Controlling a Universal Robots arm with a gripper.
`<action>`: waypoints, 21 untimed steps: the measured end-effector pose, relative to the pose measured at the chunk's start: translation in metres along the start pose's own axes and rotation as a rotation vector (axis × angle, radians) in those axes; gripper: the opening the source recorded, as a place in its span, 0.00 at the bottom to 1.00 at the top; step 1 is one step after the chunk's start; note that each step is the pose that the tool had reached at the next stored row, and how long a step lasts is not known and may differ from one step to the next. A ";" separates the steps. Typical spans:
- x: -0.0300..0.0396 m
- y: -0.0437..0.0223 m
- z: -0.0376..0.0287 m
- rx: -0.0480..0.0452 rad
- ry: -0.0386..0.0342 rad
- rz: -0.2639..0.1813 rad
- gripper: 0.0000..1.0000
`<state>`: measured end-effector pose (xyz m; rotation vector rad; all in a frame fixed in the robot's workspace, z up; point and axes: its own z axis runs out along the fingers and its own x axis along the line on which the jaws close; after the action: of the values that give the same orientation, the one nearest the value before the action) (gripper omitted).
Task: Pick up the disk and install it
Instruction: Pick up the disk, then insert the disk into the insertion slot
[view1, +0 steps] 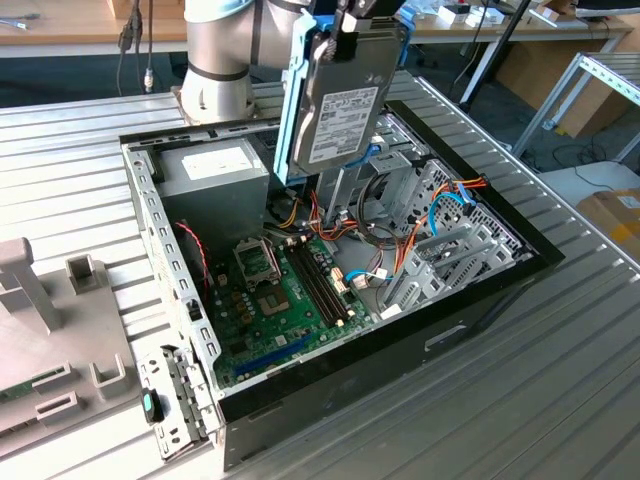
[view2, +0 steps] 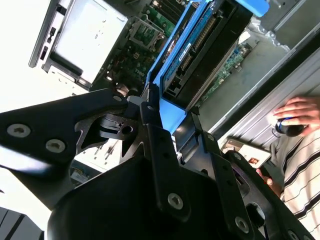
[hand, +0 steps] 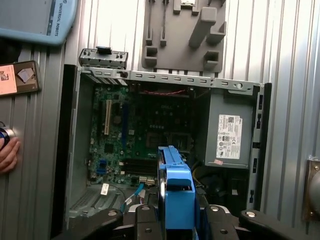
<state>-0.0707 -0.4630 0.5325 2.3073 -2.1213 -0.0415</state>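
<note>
The disk (view1: 345, 100) is a grey metal drive with a white label, edged by a light-blue carrier rail. It hangs upright above the open computer case (view1: 500, 290), over the area between the power supply (view1: 215, 175) and the metal drive cage (view1: 440, 230). My gripper (view1: 340, 35) is shut on its upper end. In the second wrist view the black fingers (view2: 155, 130) clamp the blue rail of the disk (view2: 200, 45). The first wrist view has the disk (hand: 175, 190) edge-on between the fingers, with the motherboard (hand: 145, 135) beneath it.
Orange, blue and black cables (view1: 400, 250) lie beside the cage. A grey plastic fixture (view1: 50, 330) stands on the slatted table at the exterior view's left. A person's hand (view2: 295, 112) rests on a mouse close to the case; that hand (hand: 7, 150) also shows in the first wrist view.
</note>
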 end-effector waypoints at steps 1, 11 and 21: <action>0.0007 -0.0084 0.0000 -0.0001 0.0002 -0.005 0.36; 0.0057 -0.0682 -0.0007 -0.0003 0.0005 -0.023 0.36; 0.0476 -0.0678 -0.0009 -0.0012 0.0095 -0.023 0.36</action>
<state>0.0008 -0.5048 0.5311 2.3264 -2.0900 -0.0318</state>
